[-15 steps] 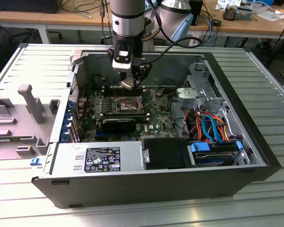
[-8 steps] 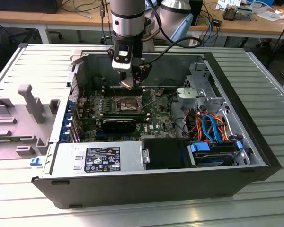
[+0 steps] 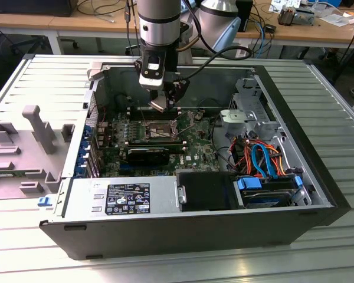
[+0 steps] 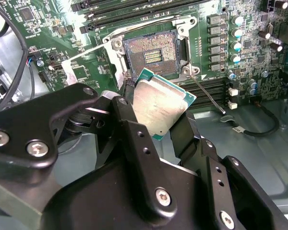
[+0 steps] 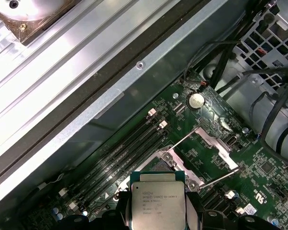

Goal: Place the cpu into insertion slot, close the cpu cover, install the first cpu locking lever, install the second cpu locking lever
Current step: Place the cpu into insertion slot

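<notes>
Over the bare insertion slot point(image 4: 156, 52), far side of the case point(image 3: 194, 236), we note the gripper point(image 4: 156, 120) pinching the cpu point(image 4: 161, 103) by opposite edges, tilted and not yet seated, presumably sparing its contacts.

You had one table point(image 3: 318, 94) under everything: a silver metal top made of long ribbed slats, reaching from the left edge to the right edge of the exterior view. Directly on it, in the middle of the frame, lay the open computer case point(image 3: 165, 233), black outside, with its open side up. At the left of the frame a grey plastic moulded part point(image 3: 23, 147) lay flat on the slats, just beside the case. In the first wrist view the table point(image 5: 62, 57) crossed the upper left of the frame.
</notes>
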`<move>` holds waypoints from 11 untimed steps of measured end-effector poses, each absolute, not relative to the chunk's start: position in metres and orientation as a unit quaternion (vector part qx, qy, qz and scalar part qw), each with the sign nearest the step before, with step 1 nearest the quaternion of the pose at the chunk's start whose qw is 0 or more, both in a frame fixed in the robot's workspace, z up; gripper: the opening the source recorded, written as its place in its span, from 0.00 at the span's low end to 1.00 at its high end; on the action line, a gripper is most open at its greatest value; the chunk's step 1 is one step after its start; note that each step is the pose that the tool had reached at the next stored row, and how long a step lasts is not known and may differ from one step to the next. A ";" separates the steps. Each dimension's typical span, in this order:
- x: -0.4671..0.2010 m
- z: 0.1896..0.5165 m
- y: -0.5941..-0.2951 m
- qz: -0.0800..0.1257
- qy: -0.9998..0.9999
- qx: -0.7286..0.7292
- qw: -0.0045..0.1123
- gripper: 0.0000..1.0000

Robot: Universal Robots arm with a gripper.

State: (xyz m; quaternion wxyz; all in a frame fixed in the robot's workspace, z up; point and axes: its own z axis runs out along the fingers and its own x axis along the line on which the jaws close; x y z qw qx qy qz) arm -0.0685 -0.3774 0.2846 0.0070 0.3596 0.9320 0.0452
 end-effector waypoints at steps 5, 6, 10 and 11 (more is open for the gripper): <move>-0.069 0.285 -0.377 0.045 0.931 0.362 0.007 0.55; -0.068 0.285 -0.377 0.045 0.931 0.362 0.007 0.55; -0.069 0.285 -0.377 0.045 0.930 0.364 0.007 0.55; -0.069 0.285 -0.377 0.045 0.930 0.364 0.007 0.55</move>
